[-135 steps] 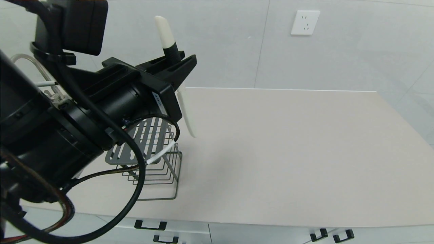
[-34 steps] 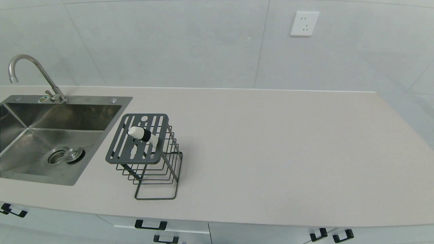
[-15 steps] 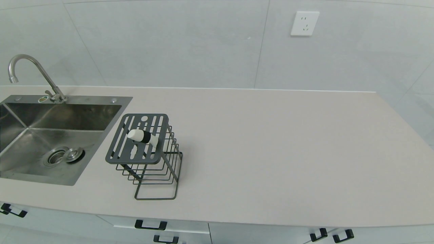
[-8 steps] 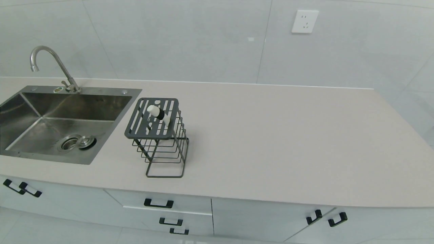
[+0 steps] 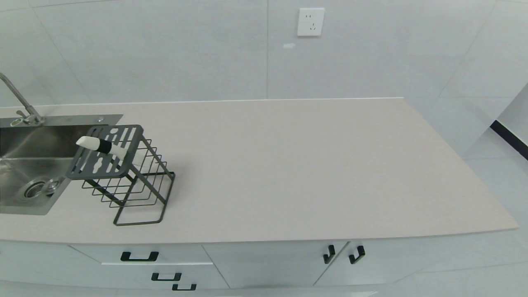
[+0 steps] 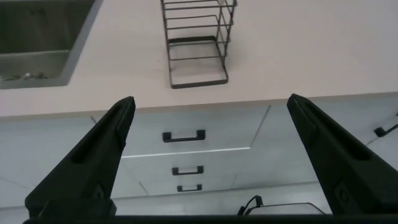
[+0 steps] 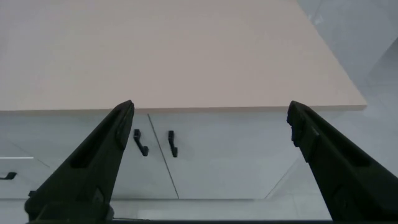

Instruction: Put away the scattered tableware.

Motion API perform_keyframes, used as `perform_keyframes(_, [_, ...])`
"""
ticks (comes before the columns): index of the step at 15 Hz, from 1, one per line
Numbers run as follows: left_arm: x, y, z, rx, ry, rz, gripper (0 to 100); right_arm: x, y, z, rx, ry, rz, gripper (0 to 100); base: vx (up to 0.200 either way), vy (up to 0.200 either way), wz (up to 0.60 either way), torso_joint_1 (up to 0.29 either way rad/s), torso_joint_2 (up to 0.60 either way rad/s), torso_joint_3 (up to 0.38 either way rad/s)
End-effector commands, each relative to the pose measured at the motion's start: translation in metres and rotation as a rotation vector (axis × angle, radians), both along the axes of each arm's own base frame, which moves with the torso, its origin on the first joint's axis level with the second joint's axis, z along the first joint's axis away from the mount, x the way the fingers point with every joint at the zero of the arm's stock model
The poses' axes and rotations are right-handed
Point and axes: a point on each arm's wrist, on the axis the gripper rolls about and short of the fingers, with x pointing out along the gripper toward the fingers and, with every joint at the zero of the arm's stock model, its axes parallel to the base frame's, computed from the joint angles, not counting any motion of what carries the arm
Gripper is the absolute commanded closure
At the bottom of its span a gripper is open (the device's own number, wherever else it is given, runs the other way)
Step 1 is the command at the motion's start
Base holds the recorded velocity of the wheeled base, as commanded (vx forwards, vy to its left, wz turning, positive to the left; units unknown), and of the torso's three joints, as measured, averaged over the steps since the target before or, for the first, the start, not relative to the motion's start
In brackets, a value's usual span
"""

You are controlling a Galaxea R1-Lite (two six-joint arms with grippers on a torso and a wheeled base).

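No legible text, numbers or signs are found. What may be a small sticker (image 5: pixel 16 122) is seen on the sink rim (image 5: pixel 74 119) beside the faucet (image 5: pixel 16 97); any print on it is too small to be read.

A knife with a white handle and 1 black band (image 5: pixel 103 145) sits in a dark grey metal rack (image 5: pixel 95 176). The rack has a flat top plate cut with long slots and a few round holes, carried on a cage of thin wire rungs with a rectangular wire foot. The knife passes through 1 of the slots, its handle slanting up above the plate and leaning toward the steel sink (image 5: pixel 24 165); part of the pale blade shows below the plate, behind the wires. The rack stands upright on the beige countertop (image 5: pixel 288 165), just beside the sink's edge.
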Motion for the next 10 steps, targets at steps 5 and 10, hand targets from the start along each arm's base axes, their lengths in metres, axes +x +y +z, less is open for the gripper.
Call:
perform_keyframes(5, [0.0001, 0.0000, 0.0001, 0.000, 0.001, 0.000, 0, 0.0001, 0.0000, 0.0000, 0.000, 0.002, 0.001, 0, 0.000, -0.200, 0.00, 0.004, 0.00, 0.000])
perform_keyframes(10, [0.0001, 0.0000, -0.0001, -0.007, 0.003, 0.001, 0, 0.0001, 0.0000, 0.0001, 0.000, 0.000, 0.001, 0, 0.000, -0.120, 0.00, 0.003, 0.00, 0.003])
